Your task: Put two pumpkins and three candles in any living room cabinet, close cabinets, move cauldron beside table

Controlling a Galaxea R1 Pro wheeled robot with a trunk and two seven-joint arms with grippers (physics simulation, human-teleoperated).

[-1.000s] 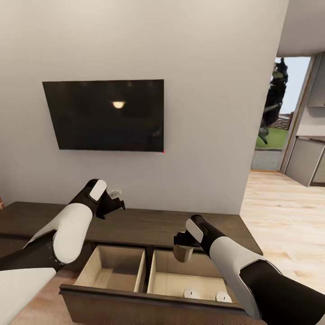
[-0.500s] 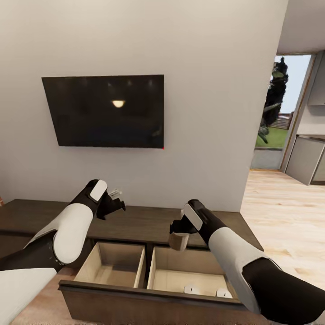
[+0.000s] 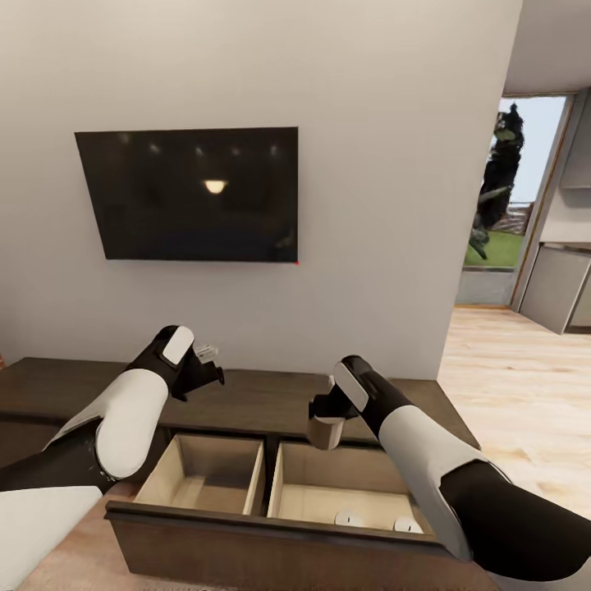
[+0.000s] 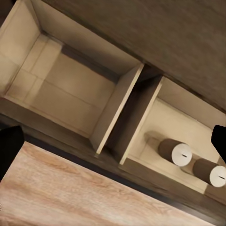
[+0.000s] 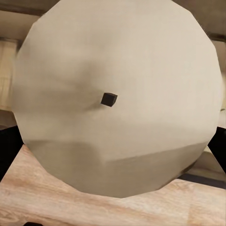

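Note:
The cabinet [image 3: 271,402] is a long dark-brown TV unit whose drawer [image 3: 271,525] is pulled out, showing two pale compartments. Two brown candles [image 3: 349,519] [image 3: 405,524] lie in the right compartment, seen again as candles [image 4: 175,151] [image 4: 209,171] in the left wrist view. My right gripper [image 3: 326,417] is shut on a third candle [image 3: 326,433], held above that compartment's back edge; its round end [image 5: 117,99] faces the right wrist camera. My left gripper [image 3: 209,361] hangs open above the open drawer, with nothing in it. Pumpkins, cauldron and table are out of view.
A black TV [image 3: 193,193] hangs on the pale wall above the cabinet. The left drawer compartment [image 4: 61,89] holds nothing. To the right, light wood floor [image 3: 525,386] leads to a glass door and grey kitchen units [image 3: 558,287].
The whole picture has shifted up a little, so the camera moved. My right gripper has lifted the candle slightly up and left over the drawer. The left gripper holds its pose.

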